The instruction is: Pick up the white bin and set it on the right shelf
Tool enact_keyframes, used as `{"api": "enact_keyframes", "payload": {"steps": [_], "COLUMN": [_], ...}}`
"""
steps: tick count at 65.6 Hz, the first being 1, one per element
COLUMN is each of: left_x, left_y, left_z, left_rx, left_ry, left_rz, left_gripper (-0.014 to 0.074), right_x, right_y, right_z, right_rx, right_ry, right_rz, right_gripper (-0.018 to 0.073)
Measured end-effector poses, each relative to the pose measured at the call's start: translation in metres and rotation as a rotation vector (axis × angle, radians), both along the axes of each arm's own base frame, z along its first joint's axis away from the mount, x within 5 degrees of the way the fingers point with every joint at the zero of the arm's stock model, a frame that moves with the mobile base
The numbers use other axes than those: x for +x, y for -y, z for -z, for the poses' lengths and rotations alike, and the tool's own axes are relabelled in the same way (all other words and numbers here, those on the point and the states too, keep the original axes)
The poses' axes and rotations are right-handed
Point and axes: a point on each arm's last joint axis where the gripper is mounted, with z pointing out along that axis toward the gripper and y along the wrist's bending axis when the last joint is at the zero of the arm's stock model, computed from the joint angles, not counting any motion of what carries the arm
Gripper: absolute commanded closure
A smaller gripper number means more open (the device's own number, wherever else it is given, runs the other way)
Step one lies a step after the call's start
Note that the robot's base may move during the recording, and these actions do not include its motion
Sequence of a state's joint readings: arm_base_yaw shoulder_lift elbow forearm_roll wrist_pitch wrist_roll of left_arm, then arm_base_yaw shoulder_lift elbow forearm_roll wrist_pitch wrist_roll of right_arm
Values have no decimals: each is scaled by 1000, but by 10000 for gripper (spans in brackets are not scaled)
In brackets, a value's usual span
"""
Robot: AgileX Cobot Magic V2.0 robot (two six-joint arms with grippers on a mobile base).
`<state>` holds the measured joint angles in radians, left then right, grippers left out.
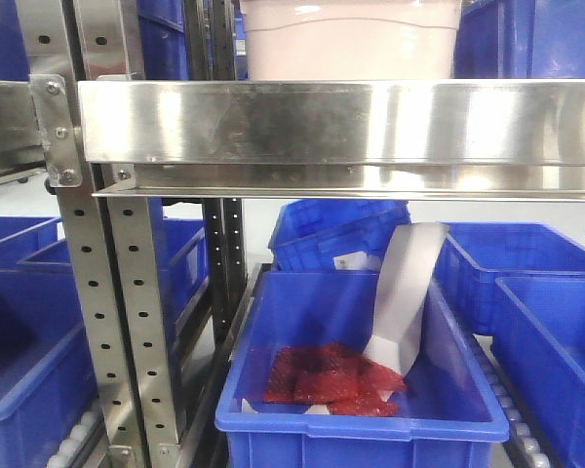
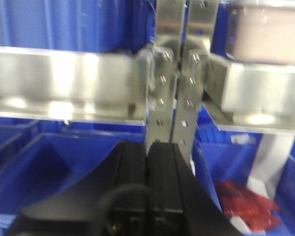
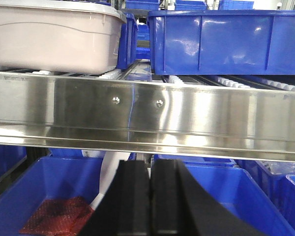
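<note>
The white bin point(image 3: 54, 42) is a smooth, translucent pinkish-white plastic tub with rounded corners and walls that taper inward toward the base, topped by a grey-white rim or lid edge; it sits on the right shelf point(image 1: 312, 122), resting on the white rollers just behind the shelf's front rail. In the right wrist view its long side runs roughly parallel to that rail, with one rounded corner turned toward a big blue bin point(image 3: 226, 42) that stands close beside it on the same level. The shelf's rail is a broad, flat band of shiny stainless steel, faintly scuffed and streaked, with two small screw heads near its middle, bolted to perforated steel uprights point(image 1: 102, 322) punched with regular rows of holes. Below it, an open blue crate point(image 1: 361, 390) of glossy moulded plastic holds crinkled red packets point(image 1: 331, 375) and a curled strip of white paper or film point(image 1: 405, 292); a small white label lies in the crate behind, too small to read, and no other writing shows anywhere. The left gripper point(image 2: 147, 167) is matte black, its two fingers pressed together with no gap and nothing between them, pointing at the uprights; this view is blurred, so finer detail is uncertain. The right gripper point(image 3: 150, 191) is likewise closed flat, fingers touching, empty, below the rail.
</note>
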<state>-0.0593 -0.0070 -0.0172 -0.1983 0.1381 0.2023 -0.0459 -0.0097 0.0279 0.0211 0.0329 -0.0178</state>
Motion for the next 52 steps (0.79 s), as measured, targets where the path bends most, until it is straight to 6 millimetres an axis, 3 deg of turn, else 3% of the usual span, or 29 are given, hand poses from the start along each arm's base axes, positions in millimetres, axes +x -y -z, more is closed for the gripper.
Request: {"api": "enact_keyframes", "payload": {"steps": [6, 27, 52], "left_x": [2, 1, 1], "left_y": [1, 1, 1], "left_z": [11, 3, 3], "left_rx": [15, 15, 12], "left_ry": [-6, 97, 97], "left_rz": [22, 26, 26], "left_gripper": [722, 722, 722], "right_x": [0, 0, 0], "right_y": [0, 0, 0], "right_z": [0, 0, 0], "right_rx": [0, 0, 0], "right_ry": [0, 0, 0], "right_rz": [0, 0, 0], "right_gripper": [486, 486, 486]}}
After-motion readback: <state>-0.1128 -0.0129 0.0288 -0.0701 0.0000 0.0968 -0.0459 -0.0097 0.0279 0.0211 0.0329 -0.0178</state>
